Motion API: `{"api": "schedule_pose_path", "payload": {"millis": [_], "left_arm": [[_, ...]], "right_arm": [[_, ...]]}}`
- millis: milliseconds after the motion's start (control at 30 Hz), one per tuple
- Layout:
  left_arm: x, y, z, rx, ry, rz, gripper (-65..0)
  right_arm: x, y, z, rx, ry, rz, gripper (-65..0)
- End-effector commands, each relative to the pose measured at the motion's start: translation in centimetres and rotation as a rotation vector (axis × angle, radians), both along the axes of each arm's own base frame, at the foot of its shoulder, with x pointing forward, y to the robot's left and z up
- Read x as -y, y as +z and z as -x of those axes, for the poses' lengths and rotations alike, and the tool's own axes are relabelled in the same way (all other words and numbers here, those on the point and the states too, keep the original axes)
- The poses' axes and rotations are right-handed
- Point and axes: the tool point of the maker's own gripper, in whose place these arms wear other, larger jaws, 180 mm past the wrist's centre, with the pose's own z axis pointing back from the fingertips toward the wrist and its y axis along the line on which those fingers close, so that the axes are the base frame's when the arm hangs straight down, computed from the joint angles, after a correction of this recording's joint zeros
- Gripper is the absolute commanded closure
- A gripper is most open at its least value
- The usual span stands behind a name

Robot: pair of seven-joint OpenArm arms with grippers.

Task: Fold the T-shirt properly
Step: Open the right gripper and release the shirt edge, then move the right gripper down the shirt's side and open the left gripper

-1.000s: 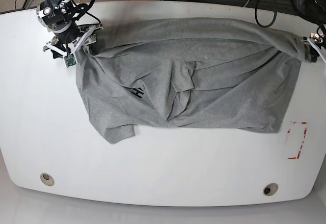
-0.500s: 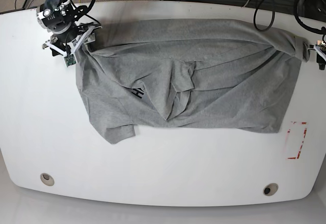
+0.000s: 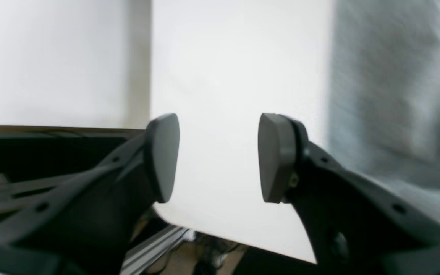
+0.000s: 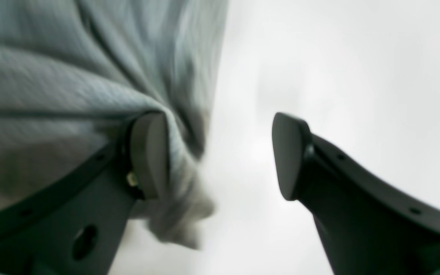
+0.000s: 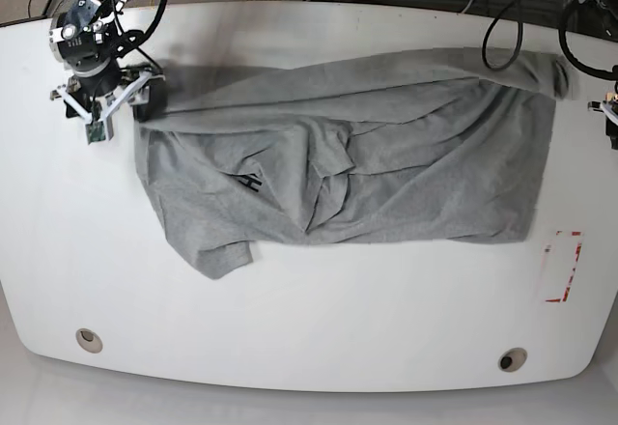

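**Shirt spread, both fingers apart**

Your shirt (image 5: 386, 155) lies crumpled across the worktop (image 5: 309, 319), lettering mostly buried in folds. Right fingers (image 4: 220, 156) stand apart, one pad (image 4: 149, 152) against blurred cloth, nothing clamped. Left fingers (image 3: 218, 156) gape over bare worktop beside the shirt; in the base view they are cut off at the edge.

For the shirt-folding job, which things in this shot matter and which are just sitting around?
Part of the job:
- T-shirt, spread crumpled on the table
- right claw, open at the shirt's edge
- left claw, open, off the cloth

Just there:
- white table
- red-marked patch on the table
- cables beyond the far edge
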Motion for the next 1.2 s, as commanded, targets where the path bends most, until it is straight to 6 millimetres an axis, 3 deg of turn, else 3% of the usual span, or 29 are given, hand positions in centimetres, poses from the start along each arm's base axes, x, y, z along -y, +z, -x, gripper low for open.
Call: {"api": "schedule_pose_path", "payload": {"millis": [0, 133, 300, 533, 800, 1033, 1167], "left_arm": [[0.2, 1.4, -1.4, 0.032, -0.024, -0.037, -31.2], [0.7, 1.5, -2.4, 0.024, -0.043, -0.061, -31.2], [1.4, 1.5, -3.2, 0.029, -0.055, -0.063, -31.2], [1.3, 2.0, -3.6, 0.047, -0.052, -0.067, -31.2], [1.9, 1.7, -4.0, 0.038, -0.074, -0.064, -31.2], [2.4, 1.4, -4.1, 0.029, -0.092, -0.063, -31.1], [2.3, 1.4, -4.2, 0.028, -0.091, -0.061, -31.1]], "right_arm": [[0.9, 1.4, -1.6, 0.065, -0.027, -0.003, -38.7], [1.5, 1.7, -2.5, 0.071, -0.055, -0.017, -38.7], [1.5, 1.6, -1.9, 0.014, -0.061, -0.002, -38.7], [1.3, 0.3, 1.3, -0.079, -0.06, 0.006, -38.7], [-0.4, -0.3, 2.7, -0.072, -0.011, -0.093, -38.7], [-1.1, 0.2, 2.1, -0.031, 0.002, -0.141, -38.7], [-0.9, 1.6, 0.1, 0.028, 0.006, -0.137, -38.7]]}}
